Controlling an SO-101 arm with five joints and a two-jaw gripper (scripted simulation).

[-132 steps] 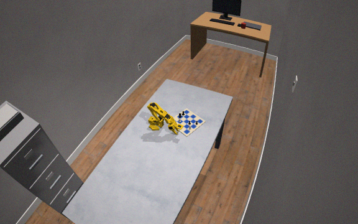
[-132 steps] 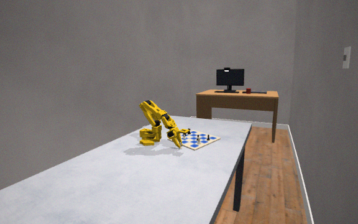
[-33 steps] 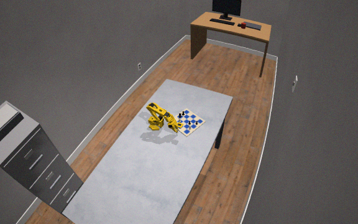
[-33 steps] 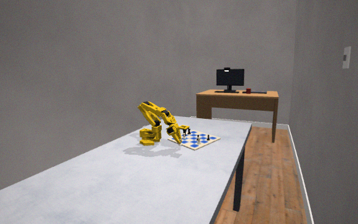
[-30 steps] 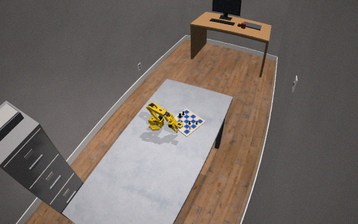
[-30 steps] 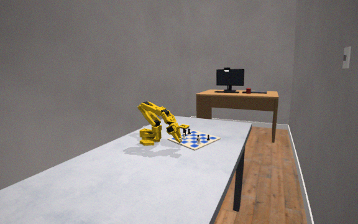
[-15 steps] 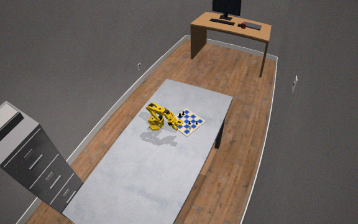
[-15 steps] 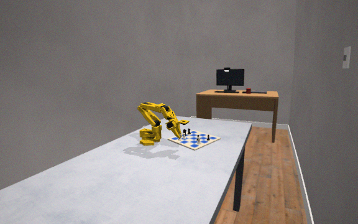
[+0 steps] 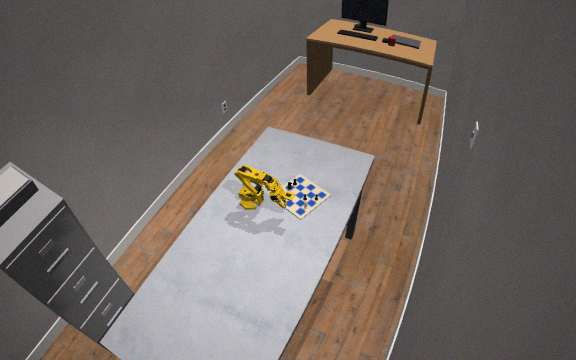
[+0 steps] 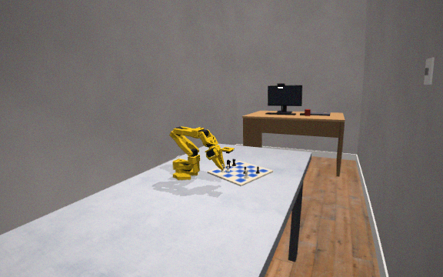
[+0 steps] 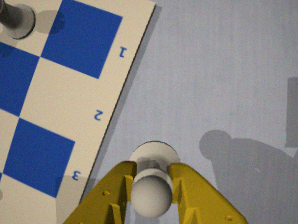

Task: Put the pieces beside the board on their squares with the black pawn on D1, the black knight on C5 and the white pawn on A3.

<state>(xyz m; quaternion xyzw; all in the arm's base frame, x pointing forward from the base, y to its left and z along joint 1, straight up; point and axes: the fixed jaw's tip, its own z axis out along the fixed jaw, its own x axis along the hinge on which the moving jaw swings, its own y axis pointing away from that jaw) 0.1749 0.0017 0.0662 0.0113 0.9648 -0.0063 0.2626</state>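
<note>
My gripper [image 9: 285, 204] [image 10: 222, 168] [image 11: 152, 172] is shut on the white pawn [image 11: 151, 196]. It holds the pawn upright beside the numbered edge, near rows 2 and 3, apparently raised above the table. The board [image 9: 301, 217] [image 10: 241, 184] [image 11: 70, 95] has blue and cream squares. The black knight [image 9: 289, 185] [image 10: 228, 163] stands upright and appears to be on C5. The black pawn [image 9: 316, 197] [image 10: 258, 170] stands upright and appears to be on D1. A3 shows blue and bare in the wrist view, as far as it is visible.
A white piece [image 9: 305, 205] [image 10: 246, 174] [image 11: 22, 22] stands on B1. A black piece [image 9: 305, 198] [image 10: 245, 169] stands near the middle, another [image 9: 295, 182] [image 10: 234, 162] beside the knight. A second white piece [image 10: 228, 168] stands close behind the gripper.
</note>
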